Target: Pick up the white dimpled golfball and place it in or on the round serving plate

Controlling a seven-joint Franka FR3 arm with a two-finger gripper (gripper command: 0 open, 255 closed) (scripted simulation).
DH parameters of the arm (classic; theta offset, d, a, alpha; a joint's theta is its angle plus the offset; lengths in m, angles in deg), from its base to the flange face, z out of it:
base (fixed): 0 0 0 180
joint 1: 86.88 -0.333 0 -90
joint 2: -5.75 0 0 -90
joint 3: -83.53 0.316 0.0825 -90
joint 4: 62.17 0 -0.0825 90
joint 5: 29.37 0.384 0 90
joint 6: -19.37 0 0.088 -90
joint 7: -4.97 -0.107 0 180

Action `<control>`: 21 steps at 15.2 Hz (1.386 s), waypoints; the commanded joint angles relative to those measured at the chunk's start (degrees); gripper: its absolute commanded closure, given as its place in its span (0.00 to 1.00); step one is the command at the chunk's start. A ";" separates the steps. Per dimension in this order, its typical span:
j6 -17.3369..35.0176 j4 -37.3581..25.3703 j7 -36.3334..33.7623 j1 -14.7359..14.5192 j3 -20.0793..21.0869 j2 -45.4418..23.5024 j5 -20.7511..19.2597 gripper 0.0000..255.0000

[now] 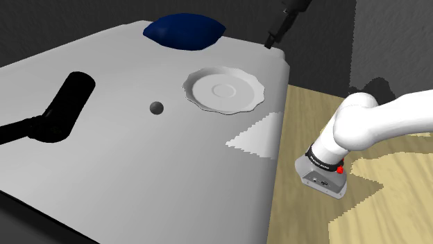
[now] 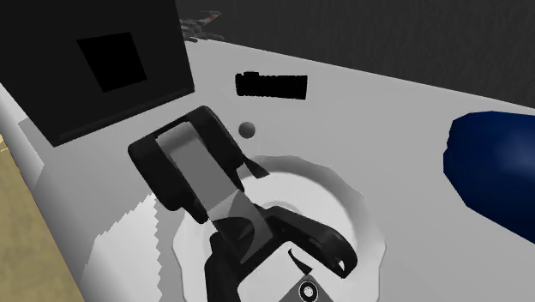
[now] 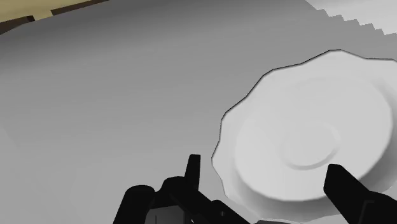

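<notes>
Shoulder view: a small dark grey ball [image 1: 157,107] lies on the pale grey desk [image 1: 104,180], near but apart from the white scallop-rimmed round plate [image 1: 225,90]. Second exterior view: a dark blue rounded lump [image 2: 493,163] sits at its right. Wrist view: two black fingers [image 3: 347,189] stand released and empty, the plate's rim between them.

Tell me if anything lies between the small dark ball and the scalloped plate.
Nothing visible does. Only bare grey tabletop separates the small dark grey ball from the white scalloped round plate; the dark blue dome sits beyond both.
</notes>
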 commanded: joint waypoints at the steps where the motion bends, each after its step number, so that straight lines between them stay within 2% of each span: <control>1: 0.00 0.00 0.00 0.00 0.00 0.00 0.00 0.00; 12: 9.46 -3.82 -11.62 -3.02 10.97 -13.82 6.71 0.00; 21: 16.02 -12.84 -21.37 -4.24 19.48 -29.14 7.70 0.00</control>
